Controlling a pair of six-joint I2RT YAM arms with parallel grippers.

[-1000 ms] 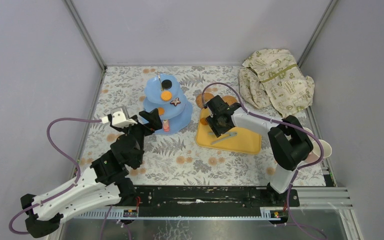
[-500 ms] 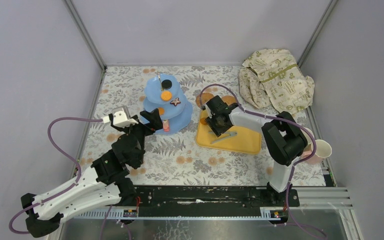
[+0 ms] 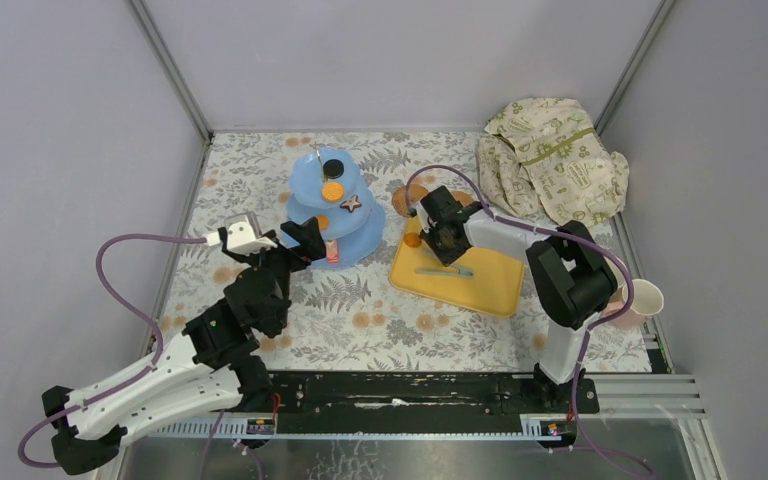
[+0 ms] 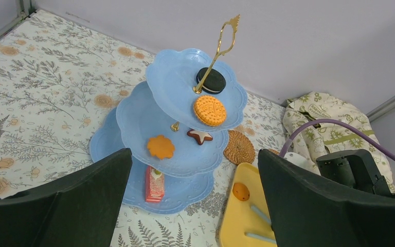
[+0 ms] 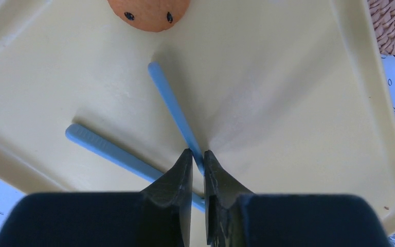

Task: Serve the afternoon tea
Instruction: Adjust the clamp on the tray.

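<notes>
The light-blue three-tier stand (image 3: 332, 200) (image 4: 149, 134) holds a black sandwich biscuit (image 4: 211, 81), a round orange biscuit (image 4: 209, 110), a flower biscuit (image 4: 160, 147), a star biscuit (image 4: 199, 136) and a red cake slice (image 4: 154, 183). My left gripper (image 3: 305, 240) (image 4: 195, 203) hangs wide open just in front of the stand, holding nothing. Over the yellow tray (image 3: 480, 285) (image 5: 288, 103), my right gripper (image 3: 447, 250) (image 5: 198, 157) is shut on one arm of the blue tongs (image 5: 172, 103). An orange pastry (image 5: 149, 7) (image 4: 240, 191) lies at the tray's far corner.
A woven coaster (image 3: 403, 200) (image 4: 238, 147) lies between the stand and the tray. The cream cloth with green print (image 3: 552, 160) is bunched at the back right. A pale cup (image 3: 643, 298) stands at the right edge, beside the right arm's base.
The right gripper's jaws have closed on the tongs and the arm has shifted slightly toward the back of the tray. The left arm has stayed still and open.
</notes>
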